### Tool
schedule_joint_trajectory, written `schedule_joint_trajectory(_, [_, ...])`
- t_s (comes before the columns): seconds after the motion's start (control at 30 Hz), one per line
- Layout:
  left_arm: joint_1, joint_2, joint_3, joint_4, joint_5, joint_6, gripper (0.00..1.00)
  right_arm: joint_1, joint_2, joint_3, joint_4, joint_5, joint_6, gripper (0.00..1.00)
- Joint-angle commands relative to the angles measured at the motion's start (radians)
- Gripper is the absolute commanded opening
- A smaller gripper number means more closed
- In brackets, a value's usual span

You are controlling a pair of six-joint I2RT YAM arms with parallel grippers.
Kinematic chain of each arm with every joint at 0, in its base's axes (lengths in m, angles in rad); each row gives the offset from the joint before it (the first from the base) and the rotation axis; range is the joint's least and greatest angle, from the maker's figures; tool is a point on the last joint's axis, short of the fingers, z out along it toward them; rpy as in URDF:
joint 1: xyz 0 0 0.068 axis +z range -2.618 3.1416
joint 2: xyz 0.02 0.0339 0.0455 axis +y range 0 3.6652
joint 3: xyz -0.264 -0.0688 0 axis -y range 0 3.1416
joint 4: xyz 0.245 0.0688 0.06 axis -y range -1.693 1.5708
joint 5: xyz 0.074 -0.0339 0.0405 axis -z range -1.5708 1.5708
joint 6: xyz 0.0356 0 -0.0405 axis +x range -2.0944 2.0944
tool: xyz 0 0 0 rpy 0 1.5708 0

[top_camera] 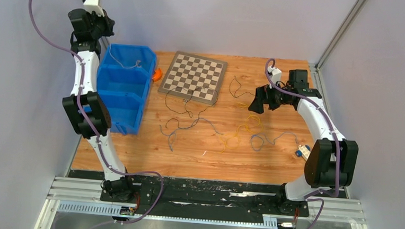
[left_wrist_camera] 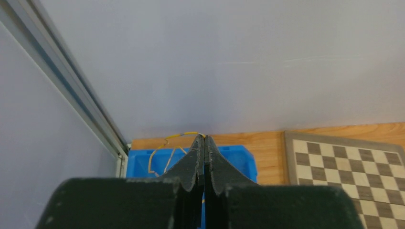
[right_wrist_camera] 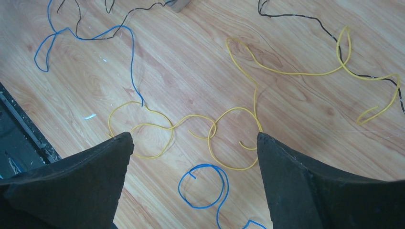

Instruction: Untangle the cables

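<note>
Below my right gripper (right_wrist_camera: 193,138), its jaws spread wide and holding nothing, loose cables (right_wrist_camera: 168,126) lie on the wooden table (right_wrist_camera: 310,109): yellow loops between the fingers, a blue loop (right_wrist_camera: 205,165) nearer. Up at my left gripper (left_wrist_camera: 204,137), the fingers pinch 1 yellow cable (left_wrist_camera: 184,134), which trails into the blue bin (left_wrist_camera: 239,157) beneath.

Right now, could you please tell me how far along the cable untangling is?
Looks done: most cables lie spread across the table, not wadded. In hand: the left gripper is shut on a yellow cable above the blue bin. Left: yellow loops under the open right gripper cross each other.
</note>
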Motion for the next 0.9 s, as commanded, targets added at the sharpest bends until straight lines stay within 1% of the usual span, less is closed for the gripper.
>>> schedule_joint_trajectory(0.0, [0.014,0.049,0.103,0.049,-0.063,0.022,0.0,-0.005,-0.053,0.038,-0.009,-0.03,0.022,1.0])
schedule_joint_trajectory(0.17, [0.015,0.053,0.139,0.13,-0.088,-0.003,0.0,-0.006,-0.054,0.036,-0.012,-0.035,0.029,1.0])
schedule_joint_trajectory(0.33, [0.016,0.095,0.21,0.116,-0.106,0.04,0.0,-0.006,-0.042,0.041,-0.012,-0.042,0.038,1.0])
schedule_joint_trajectory(0.43, [0.016,0.1,0.185,0.138,-0.146,0.064,0.0,-0.006,-0.037,0.051,-0.016,-0.044,0.039,1.0])
schedule_joint_trajectory(0.5, [0.016,0.106,0.145,0.153,-0.15,0.112,0.0,-0.006,-0.035,0.055,-0.019,-0.043,0.039,1.0])
schedule_joint_trajectory(0.67, [0.016,0.134,0.119,0.13,-0.12,0.134,0.0,-0.006,-0.027,0.056,-0.024,-0.047,0.047,1.0])
schedule_joint_trajectory(0.77, [0.016,0.141,0.08,0.091,-0.043,0.148,0.0,-0.006,-0.022,0.061,-0.03,-0.053,0.058,1.0])
schedule_joint_trajectory(0.87, [0.016,0.125,0.042,0.004,0.011,0.158,0.0,-0.006,-0.026,0.064,-0.031,-0.051,0.062,1.0])
